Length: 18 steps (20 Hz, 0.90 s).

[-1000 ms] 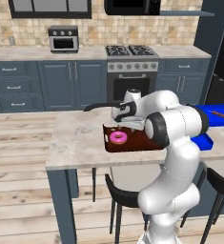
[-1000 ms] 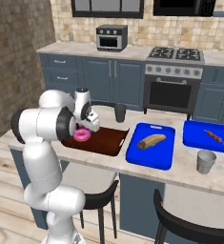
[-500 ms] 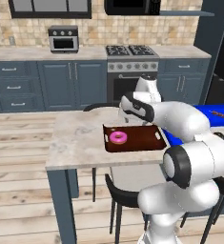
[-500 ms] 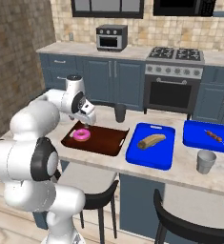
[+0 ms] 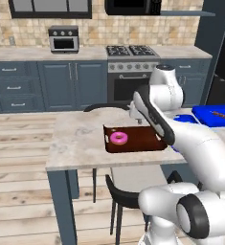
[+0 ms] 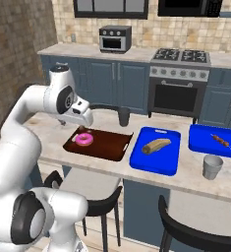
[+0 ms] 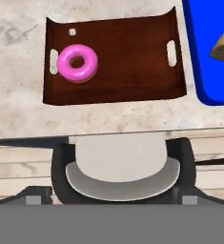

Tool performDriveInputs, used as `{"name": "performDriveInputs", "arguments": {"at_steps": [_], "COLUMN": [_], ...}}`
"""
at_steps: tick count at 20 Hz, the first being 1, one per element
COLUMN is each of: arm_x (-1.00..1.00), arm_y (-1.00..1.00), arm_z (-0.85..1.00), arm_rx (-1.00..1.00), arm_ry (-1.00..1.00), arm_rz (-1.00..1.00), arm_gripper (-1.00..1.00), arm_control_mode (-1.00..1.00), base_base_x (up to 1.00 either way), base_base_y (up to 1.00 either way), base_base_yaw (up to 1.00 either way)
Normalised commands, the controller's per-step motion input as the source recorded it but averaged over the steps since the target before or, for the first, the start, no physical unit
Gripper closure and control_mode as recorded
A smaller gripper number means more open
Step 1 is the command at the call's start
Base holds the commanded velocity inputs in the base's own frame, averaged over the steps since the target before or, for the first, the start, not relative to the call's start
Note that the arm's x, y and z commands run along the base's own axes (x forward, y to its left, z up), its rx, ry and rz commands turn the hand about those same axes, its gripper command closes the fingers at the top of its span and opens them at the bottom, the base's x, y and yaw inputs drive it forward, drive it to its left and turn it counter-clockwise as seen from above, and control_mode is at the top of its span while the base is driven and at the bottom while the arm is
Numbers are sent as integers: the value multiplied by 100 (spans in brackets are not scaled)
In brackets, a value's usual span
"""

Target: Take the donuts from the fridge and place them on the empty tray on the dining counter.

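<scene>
In the left base view, the beige marble-look dining counter (image 5: 80, 139) on blue-grey legs spreads across the middle. The dark brown shallow rectangular tray (image 5: 138, 139) lies on it, and the pink-frosted ring donut (image 5: 118, 138) sits flat at the tray's nine o'clock end, just beside the handle cut-out there. The white arm bends over the tray's far side, its hand at about one o'clock from the donut. At three o'clock a bright blue rectangular tray (image 5: 214, 115) peeks past the arm.

In the right base view, the two-finger gripper (image 6: 80, 129) hangs at about eleven o'clock from the donut (image 6: 83, 140), above the brown tray (image 6: 102, 145) and apart from the frosting, holding nothing. The jaws stand spread wide, as far as can be told; the tips are small here. A dark cup (image 6: 124, 116) stands on the counter (image 6: 195, 179) at the tray's one o'clock corner. To the right lies a blue tray (image 6: 156, 157) with a tan loaf-like thing (image 6: 156, 145) in it, then a second blue tray (image 6: 216, 142) carrying a small skewer-like thing (image 6: 220, 141), and a grey cup (image 6: 213, 167) at its six o'clock.

In the hand view, the donut (image 7: 77, 63) rests at the nine o'clock end of the brown tray (image 7: 127, 66), the blue tray (image 7: 204, 62) lies at three o'clock, and a black stool (image 7: 123, 174) with a pale seat sits at six o'clock.
</scene>
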Motion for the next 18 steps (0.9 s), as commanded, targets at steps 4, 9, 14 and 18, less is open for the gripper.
{"name": "performDriveInputs", "arguments": {"at_steps": [4, 9, 14, 18], "arm_x": [-100, -89, -39, 0], "arm_y": [-5, -4, -5, 0], "arm_z": [11, 0, 0, 0], "arm_rx": [-2, 0, 0, 0], "arm_ry": [9, 7, 0, 0], "arm_rz": [15, 12, 6, 0], "arm_gripper": [-100, -100, -100, -100], "arm_control_mode": [-100, -100, -100, 100], "base_base_x": [0, 0, 0, -92], "base_base_y": [0, 0, 0, -35], "base_base_yaw": [0, 0, 0, -2]}}
